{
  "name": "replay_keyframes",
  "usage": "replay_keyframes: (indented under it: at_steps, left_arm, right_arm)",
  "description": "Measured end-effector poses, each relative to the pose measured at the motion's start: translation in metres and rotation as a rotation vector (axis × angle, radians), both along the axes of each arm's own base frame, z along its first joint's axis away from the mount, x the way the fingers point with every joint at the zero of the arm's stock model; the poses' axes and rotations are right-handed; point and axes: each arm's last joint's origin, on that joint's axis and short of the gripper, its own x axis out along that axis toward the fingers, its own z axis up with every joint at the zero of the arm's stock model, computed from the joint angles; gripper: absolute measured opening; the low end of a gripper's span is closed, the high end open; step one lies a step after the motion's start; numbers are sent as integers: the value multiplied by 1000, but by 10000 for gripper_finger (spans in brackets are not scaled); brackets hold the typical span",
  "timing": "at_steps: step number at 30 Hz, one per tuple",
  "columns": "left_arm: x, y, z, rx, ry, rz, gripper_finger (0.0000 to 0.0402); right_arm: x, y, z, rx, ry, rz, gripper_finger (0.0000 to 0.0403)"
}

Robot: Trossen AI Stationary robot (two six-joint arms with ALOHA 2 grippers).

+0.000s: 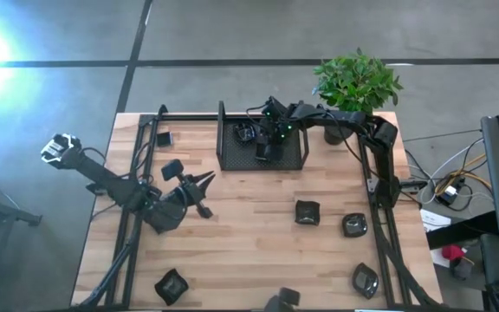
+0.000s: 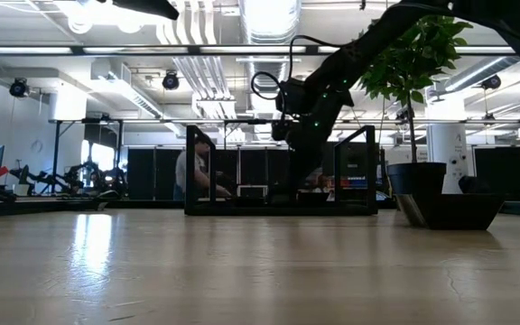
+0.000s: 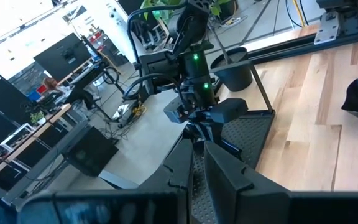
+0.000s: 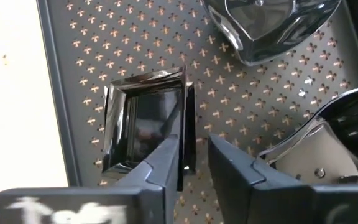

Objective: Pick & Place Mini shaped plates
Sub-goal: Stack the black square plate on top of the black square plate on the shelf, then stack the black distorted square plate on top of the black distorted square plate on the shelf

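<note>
Near the bench's front edge you've got glossy black mini shaped plates [image 1: 172, 285] scattered. Your left gripper [image 1: 203, 191] hovers mid-bench, fingers nearly closed, empty. At the back edge, your right gripper [image 4: 191, 163] is open at a glossy black square mini plate's [image 4: 143, 124] rim inside the black perforated mesh tray [image 4: 73, 74].

Grey concrete floor [image 1: 232, 30], ceiling strip lights [image 2: 269, 13], desks [image 2: 79, 194] behind.

Wooden worktop [image 1: 241, 225]: black mesh tray [image 1: 294, 164] at far edge, centre. Plant pot [image 1: 336, 132] far right corner. Mini plates lie loose: one far left [image 1: 164, 138], two mid-right [image 1: 307, 212] [image 1: 354, 225], two along near edge [image 1: 172, 286] [image 1: 284, 301] [image 1: 365, 280].
</note>
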Motion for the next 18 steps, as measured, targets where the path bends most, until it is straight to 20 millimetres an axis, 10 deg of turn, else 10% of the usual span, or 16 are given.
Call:
replay_keyframes:
  at_steps: [18]
  left_arm:
    - [0,0,-1,-4,1,-1,37]
  right_arm:
    - [-15,12,41,-5,-17,-4,83]
